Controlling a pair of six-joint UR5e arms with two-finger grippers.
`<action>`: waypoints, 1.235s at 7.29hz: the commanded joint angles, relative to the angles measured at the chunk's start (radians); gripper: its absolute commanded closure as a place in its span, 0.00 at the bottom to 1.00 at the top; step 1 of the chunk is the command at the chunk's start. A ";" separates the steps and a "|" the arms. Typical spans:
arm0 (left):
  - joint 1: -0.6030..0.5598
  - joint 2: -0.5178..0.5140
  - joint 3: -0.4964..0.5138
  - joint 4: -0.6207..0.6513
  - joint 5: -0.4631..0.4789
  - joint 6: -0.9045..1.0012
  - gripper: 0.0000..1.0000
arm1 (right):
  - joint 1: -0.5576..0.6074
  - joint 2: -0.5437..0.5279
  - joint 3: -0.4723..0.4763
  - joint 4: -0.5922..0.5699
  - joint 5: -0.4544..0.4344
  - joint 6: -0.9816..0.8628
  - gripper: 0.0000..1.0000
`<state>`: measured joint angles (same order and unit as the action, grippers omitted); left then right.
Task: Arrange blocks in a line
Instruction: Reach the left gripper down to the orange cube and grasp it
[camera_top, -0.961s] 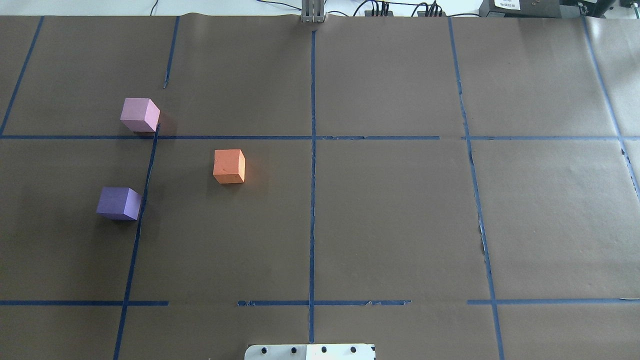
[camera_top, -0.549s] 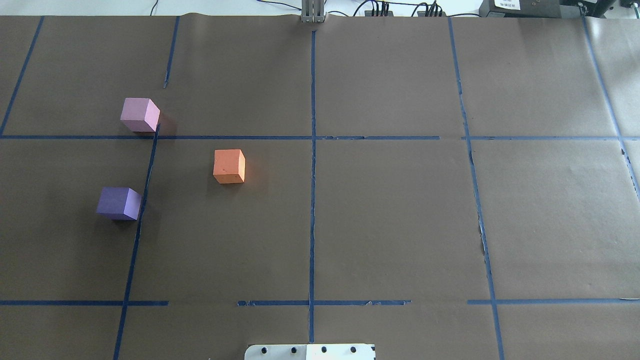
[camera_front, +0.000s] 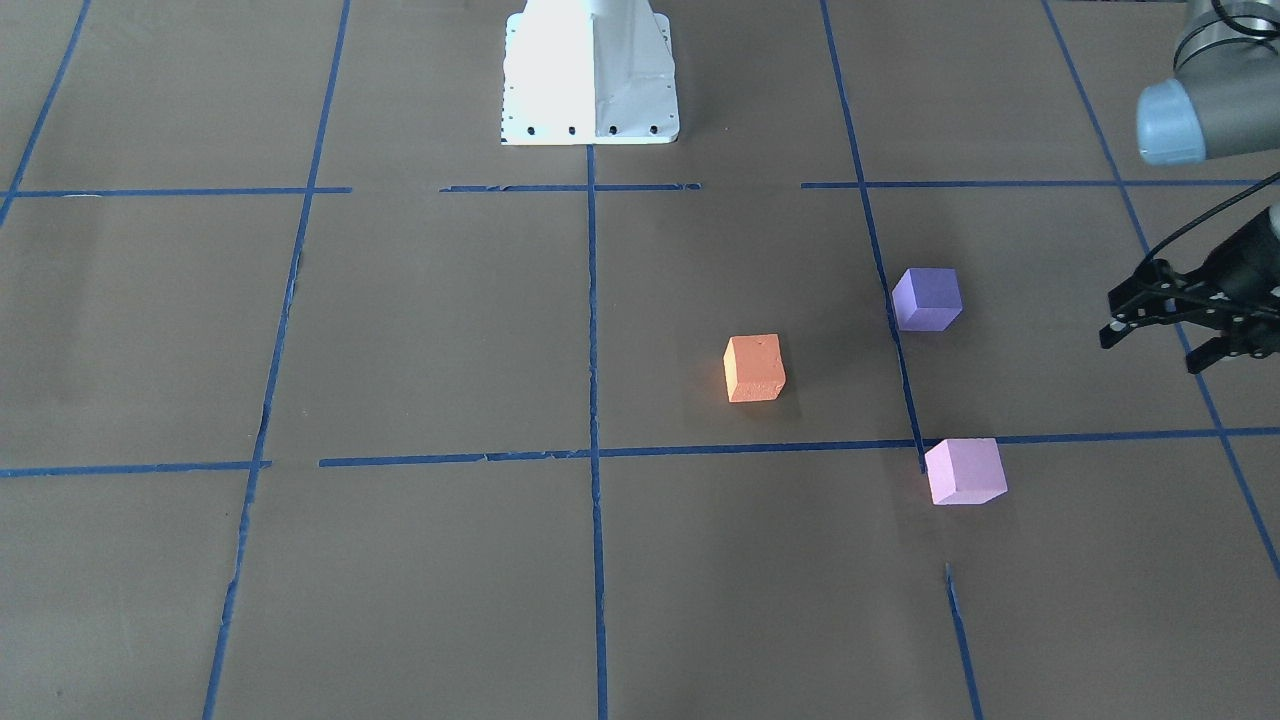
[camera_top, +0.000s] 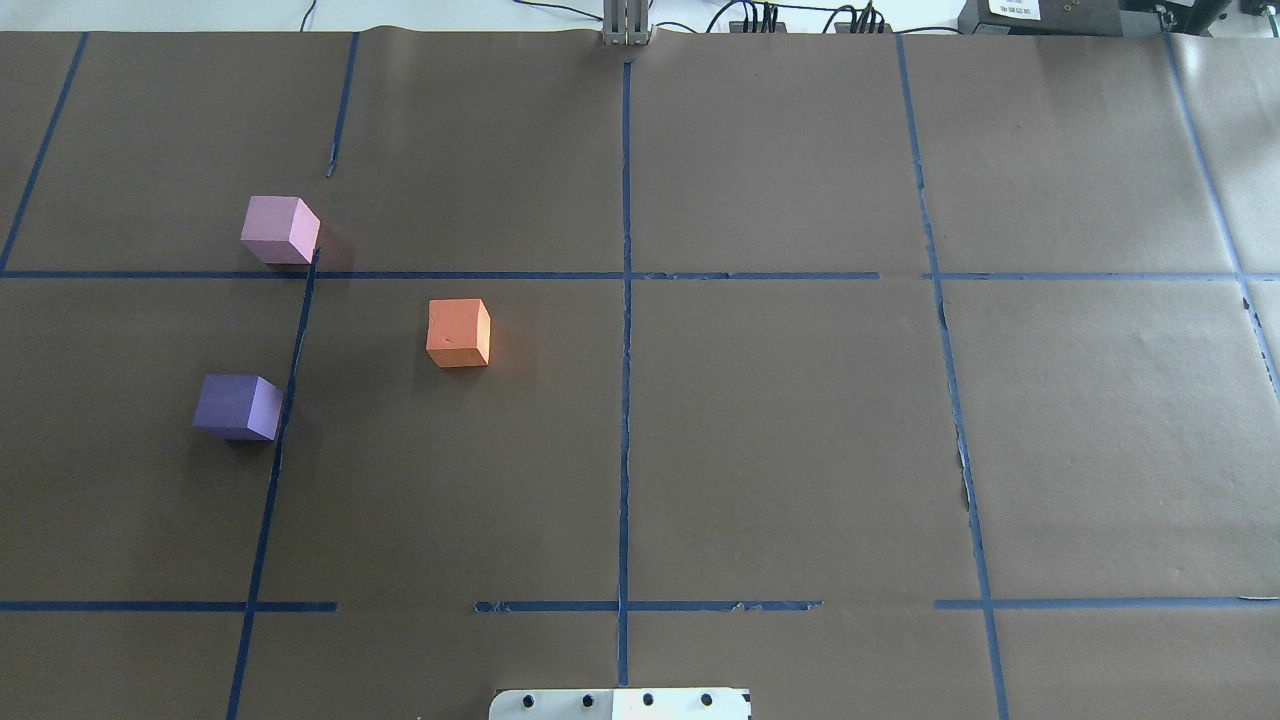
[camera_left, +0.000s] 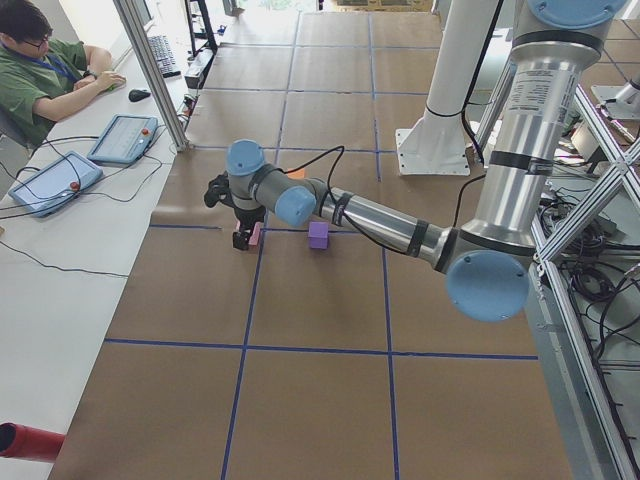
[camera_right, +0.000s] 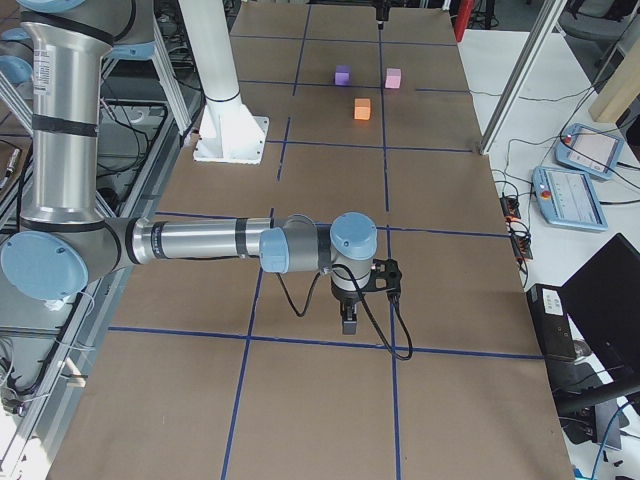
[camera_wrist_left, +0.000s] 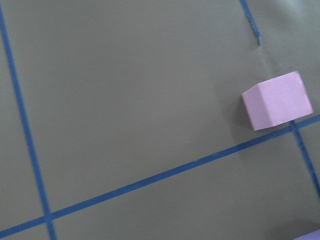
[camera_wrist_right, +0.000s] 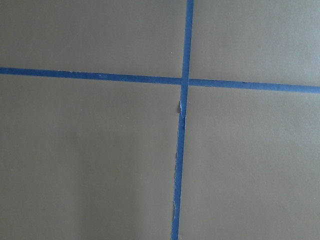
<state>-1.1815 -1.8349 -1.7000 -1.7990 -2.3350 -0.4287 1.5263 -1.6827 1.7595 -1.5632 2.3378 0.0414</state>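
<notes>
Three cubes sit apart on the brown paper on the robot's left side. The orange block (camera_top: 458, 333) (camera_front: 754, 368) is nearest the centre line. The violet block (camera_top: 238, 407) (camera_front: 927, 298) lies nearer the robot. The pale pink block (camera_top: 280, 230) (camera_front: 965, 471) is farthest out, at a tape crossing, and shows in the left wrist view (camera_wrist_left: 277, 100). My left gripper (camera_front: 1150, 355) is open and empty, hovering outboard of the violet and pink blocks. My right gripper (camera_right: 347, 320) shows only in the exterior right view, far from the blocks; it is empty, but I cannot tell whether it is open or closed.
Blue tape lines (camera_top: 624, 300) grid the brown paper. The white robot base (camera_front: 590, 70) stands at the table's near edge. An operator (camera_left: 45, 70) sits at a side desk with tablets (camera_left: 122, 138) beyond the far edge.
</notes>
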 joint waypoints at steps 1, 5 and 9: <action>0.208 -0.162 0.016 0.000 0.014 -0.372 0.00 | 0.000 0.000 0.000 0.000 0.000 0.000 0.00; 0.463 -0.337 0.141 -0.002 0.341 -0.751 0.00 | 0.000 0.000 0.000 0.000 0.000 0.000 0.00; 0.534 -0.339 0.192 -0.003 0.388 -0.757 0.00 | 0.000 0.000 0.000 0.000 0.000 0.000 0.00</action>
<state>-0.6723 -2.1728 -1.5265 -1.8008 -1.9556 -1.1852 1.5263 -1.6828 1.7595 -1.5631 2.3378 0.0414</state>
